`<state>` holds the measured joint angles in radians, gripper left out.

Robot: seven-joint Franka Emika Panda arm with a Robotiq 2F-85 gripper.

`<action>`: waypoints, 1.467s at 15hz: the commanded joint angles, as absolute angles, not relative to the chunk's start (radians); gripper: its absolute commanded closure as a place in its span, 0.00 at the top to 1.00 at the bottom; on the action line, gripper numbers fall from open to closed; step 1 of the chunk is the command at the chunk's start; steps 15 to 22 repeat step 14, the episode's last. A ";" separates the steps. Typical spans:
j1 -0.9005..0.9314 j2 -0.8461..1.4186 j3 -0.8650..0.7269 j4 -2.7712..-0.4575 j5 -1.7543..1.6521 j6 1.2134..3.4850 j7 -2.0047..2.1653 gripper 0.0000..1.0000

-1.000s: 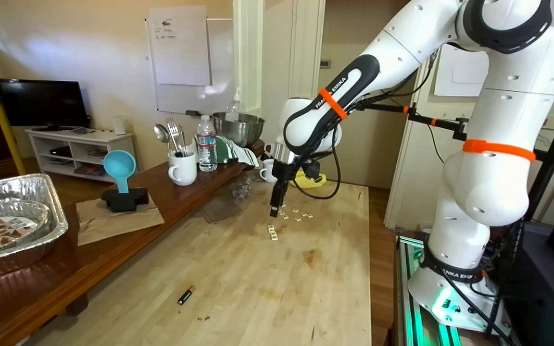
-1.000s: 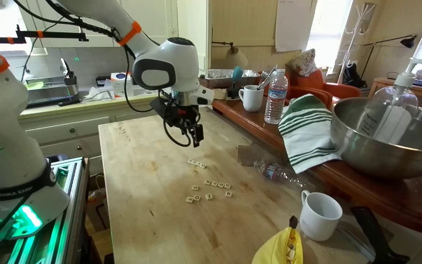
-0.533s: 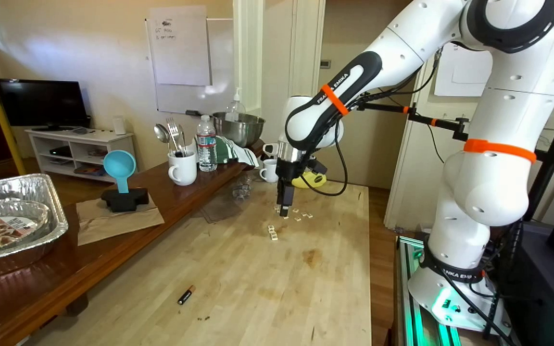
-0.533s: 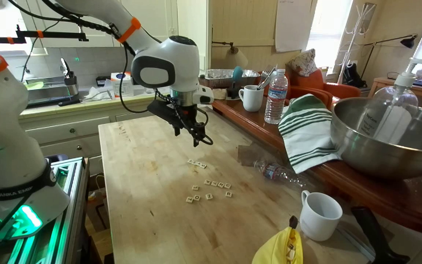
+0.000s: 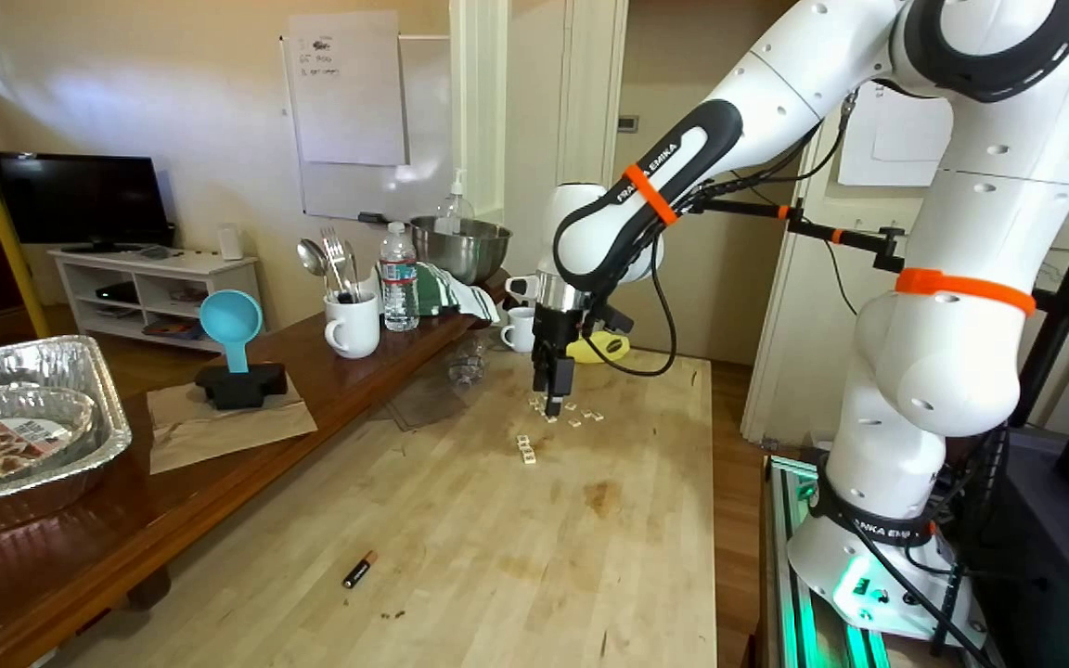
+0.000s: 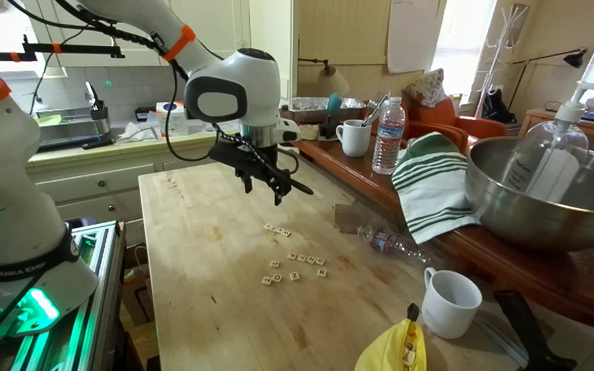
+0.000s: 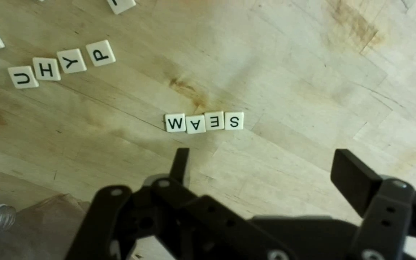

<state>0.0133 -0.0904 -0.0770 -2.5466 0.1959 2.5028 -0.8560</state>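
Gripper turn: swung round at the wrist since the earlier exterior frames, the gripper (image 6: 263,196) now shows its two fingertips side by side; the tiles lie as they did.
Fingers (image 7: 354,180): spread wide apart, nothing between them.
Tile row: a row of four letter tiles (image 7: 202,122) lies face up on the tabletop (image 6: 214,330), below the gripper, untouched; in the wrist view it sits ahead of the fingertips and off to one side of the gap.
Loose tiles (image 7: 46,68): several more, near the row, some grouped, some apart.
Step in hand: judged as positioning above the tiles, with no grip made.
Next move: reaching the row would call for centring the gap over it, then a level descent.
Edges: the row lies well inside the tabletop's rim; a raised shelf (image 5: 344,385) flanks one side, with a plastic bottle (image 6: 385,242) lying beside it.
Room: the yellow pouch (image 6: 387,350) and white mug (image 6: 451,309) stand well apart from the row.
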 commanded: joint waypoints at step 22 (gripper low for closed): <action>0.012 -0.103 -0.075 -2.550 0.163 2.531 -0.852 1.00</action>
